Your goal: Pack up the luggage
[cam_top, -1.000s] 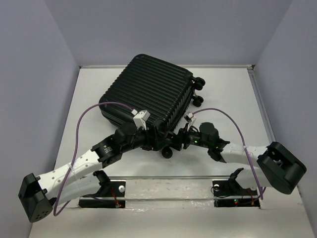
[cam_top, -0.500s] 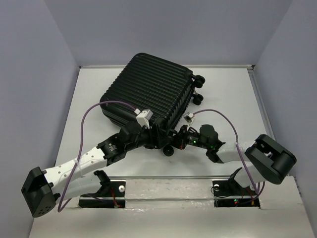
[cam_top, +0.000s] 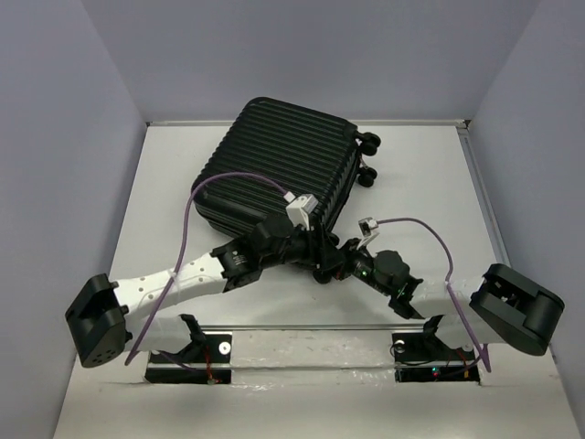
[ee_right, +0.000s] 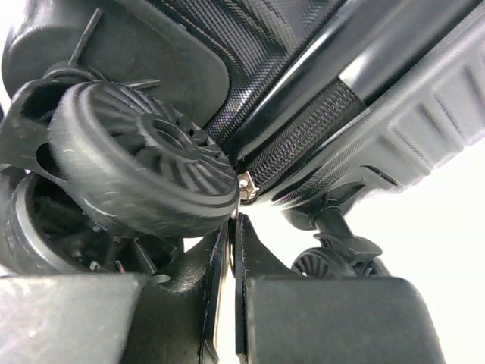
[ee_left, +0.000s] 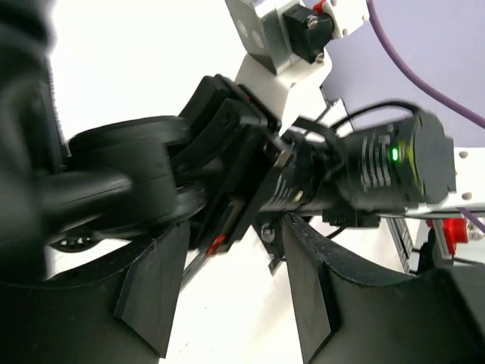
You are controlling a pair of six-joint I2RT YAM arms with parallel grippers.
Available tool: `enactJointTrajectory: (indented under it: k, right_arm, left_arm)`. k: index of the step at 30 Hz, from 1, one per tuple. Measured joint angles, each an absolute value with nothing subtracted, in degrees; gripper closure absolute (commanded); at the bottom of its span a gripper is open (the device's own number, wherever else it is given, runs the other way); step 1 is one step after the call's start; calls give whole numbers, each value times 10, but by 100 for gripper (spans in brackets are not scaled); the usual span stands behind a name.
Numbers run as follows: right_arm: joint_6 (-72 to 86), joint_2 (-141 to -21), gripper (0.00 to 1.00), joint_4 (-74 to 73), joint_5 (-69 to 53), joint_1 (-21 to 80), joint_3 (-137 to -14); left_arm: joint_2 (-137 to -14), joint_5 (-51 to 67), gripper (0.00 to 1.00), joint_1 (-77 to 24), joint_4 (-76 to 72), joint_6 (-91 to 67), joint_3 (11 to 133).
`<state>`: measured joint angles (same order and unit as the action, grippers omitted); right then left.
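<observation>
The luggage (cam_top: 274, 169), a black ribbed hard-shell suitcase, lies closed and flat on the white table. Both grippers meet at its near right corner, by the caster wheels. My right gripper (ee_right: 235, 220) is shut, its tips right under the silver zipper slider (ee_right: 244, 186) on the zip seam, with the pull pinched between them. A caster wheel (ee_right: 144, 152) sits just left of its fingers. My left gripper (ee_left: 235, 303) is open with only bare table between its fingers. It points at the right arm's wrist (ee_left: 364, 167) and stands beside the right gripper (cam_top: 336, 265).
Two more caster wheels (cam_top: 367, 155) stick out at the luggage's far right corner. Purple cables (cam_top: 228, 178) loop over both arms. Grey walls close in the table (cam_top: 420, 183) on the left, back and right.
The right gripper has shut at the zip seam. The left arm has swung right and forward toward the corner, its jaws narrowing. The luggage has shifted slightly.
</observation>
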<state>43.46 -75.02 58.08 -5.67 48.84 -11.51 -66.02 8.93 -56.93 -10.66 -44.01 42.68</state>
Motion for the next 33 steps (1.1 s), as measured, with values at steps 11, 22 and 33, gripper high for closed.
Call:
enactJointTrajectory:
  k: [11,22,33]
  right_arm:
    - [491,-801,93,636,266,688,-121]
    - [460,-858,93,697,254,713,-137]
    - [418,-739,93,446,29,547,-187]
  left_arm:
    - [-804,26,35,-573,-160,-405,609]
    - [-850,-7,23,-568,-25,-330,770]
    - [-431,-54,18,-568,113,-387,478]
